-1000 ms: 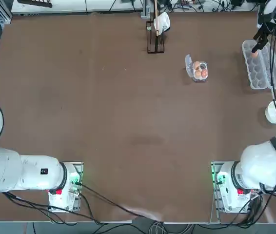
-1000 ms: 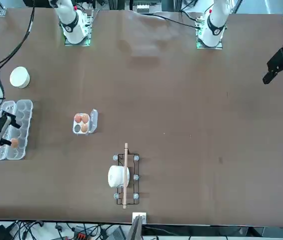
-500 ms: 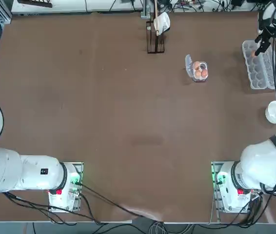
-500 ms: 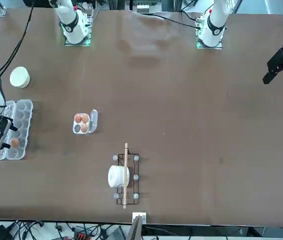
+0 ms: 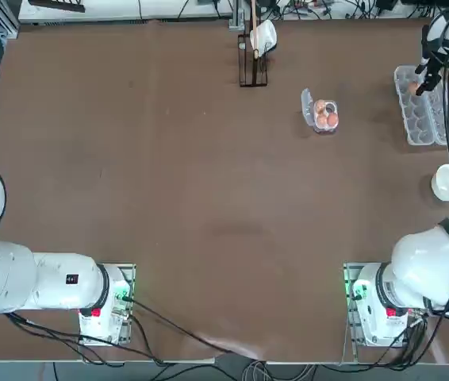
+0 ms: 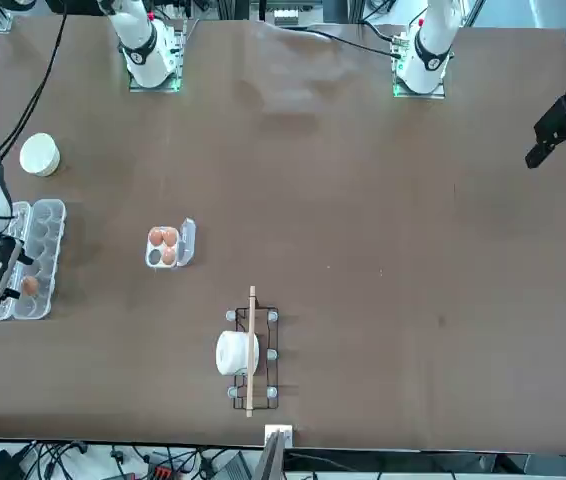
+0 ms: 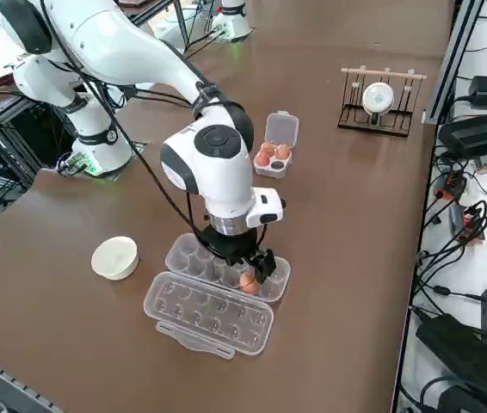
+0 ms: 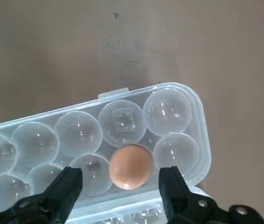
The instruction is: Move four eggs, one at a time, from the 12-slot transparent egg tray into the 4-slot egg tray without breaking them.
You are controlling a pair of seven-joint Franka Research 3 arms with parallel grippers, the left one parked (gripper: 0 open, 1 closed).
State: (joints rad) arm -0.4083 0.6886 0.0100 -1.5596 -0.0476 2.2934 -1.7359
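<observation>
Over the long clear plastic 12-slot egg tray [image 8: 99, 140] at the worktop's [image 5: 209, 198] right edge, right gripper [image 8: 122, 186] hung with jaws spread wide, straddling the last brown oval egg [image 8: 131, 166] — lined up for a side pinch. Small square clear 4-slot tray [image 5: 326, 116] sat well apart, holding three eggs, one cup free.

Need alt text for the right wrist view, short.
The right claw is open and hangs above the 12-slot transparent egg tray, its two black fingers either side of the single brown egg left in a cup near the tray's end. The other visible cups are empty, and brown table fills the rest.
</observation>
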